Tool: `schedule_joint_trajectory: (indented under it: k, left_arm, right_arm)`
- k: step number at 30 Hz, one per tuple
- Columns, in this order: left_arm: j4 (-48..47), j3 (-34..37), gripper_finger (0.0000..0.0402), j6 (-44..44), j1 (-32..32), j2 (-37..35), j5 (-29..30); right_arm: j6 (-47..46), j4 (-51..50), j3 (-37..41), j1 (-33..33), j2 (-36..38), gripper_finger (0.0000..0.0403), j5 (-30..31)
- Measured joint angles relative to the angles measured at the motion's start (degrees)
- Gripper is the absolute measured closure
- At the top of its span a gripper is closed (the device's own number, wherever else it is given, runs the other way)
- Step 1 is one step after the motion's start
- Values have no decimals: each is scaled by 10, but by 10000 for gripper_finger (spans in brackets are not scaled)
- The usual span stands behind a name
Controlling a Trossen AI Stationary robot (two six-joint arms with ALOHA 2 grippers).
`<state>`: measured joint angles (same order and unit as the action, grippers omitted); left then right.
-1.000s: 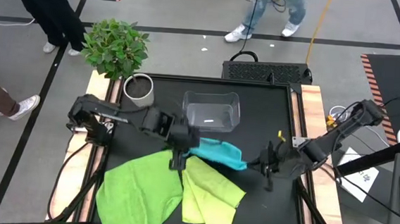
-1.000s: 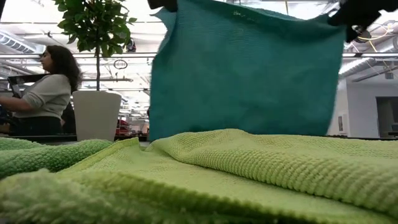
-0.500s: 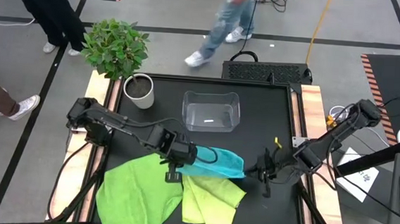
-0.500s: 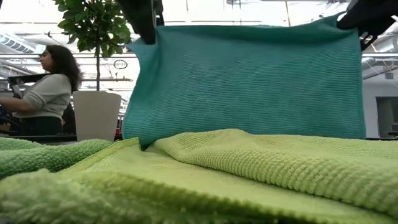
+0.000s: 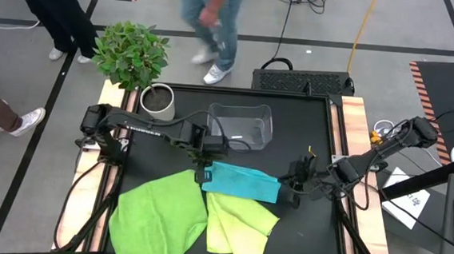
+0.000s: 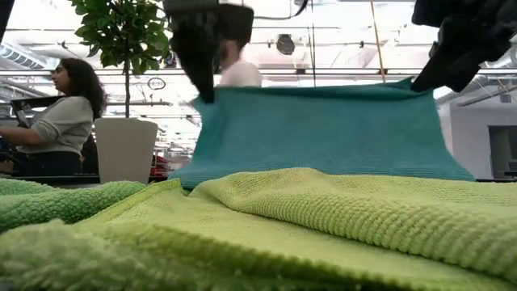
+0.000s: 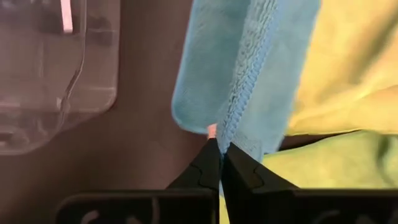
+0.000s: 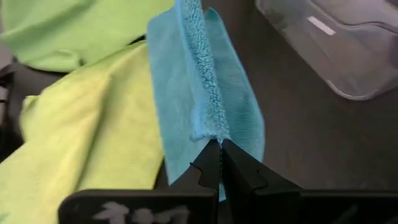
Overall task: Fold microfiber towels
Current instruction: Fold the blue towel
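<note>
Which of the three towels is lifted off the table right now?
The turquoise blue towel, pinched at its top edge by the left tool and the right tool; both green ones lie loose on the table.

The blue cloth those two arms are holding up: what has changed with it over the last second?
The turquoise towel, pinched at its corners by the left gripper and right gripper, has been stretched wider and lowered towards the table. Both grips held. The green towel, yellow-green towel and bin stayed put.

A clear plastic bin [image 5: 240,125] sits near a potted plant [image 5: 135,64] (a person [image 6: 56,117] stands behind).
</note>
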<state>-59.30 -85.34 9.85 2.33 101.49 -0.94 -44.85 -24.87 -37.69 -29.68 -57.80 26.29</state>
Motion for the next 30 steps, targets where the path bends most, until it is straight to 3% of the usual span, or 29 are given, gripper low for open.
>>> schedule_joint_trajectory:
  k: [10,20,24,30]
  left_arm:
    - [63,90,398,-25,-39,0,-17]
    - [90,102,396,-65,-69,0,-32]
    - [72,105,374,-68,-70,0,-6]
    - [76,104,318,-68,-69,0,40]
  right_arm:
    - [34,17,46,90,0,403,-56]
    - [84,81,108,173,0,400,-131]
    - [98,85,114,186,-1,380,-156]
    - [97,93,112,197,0,313,-161]
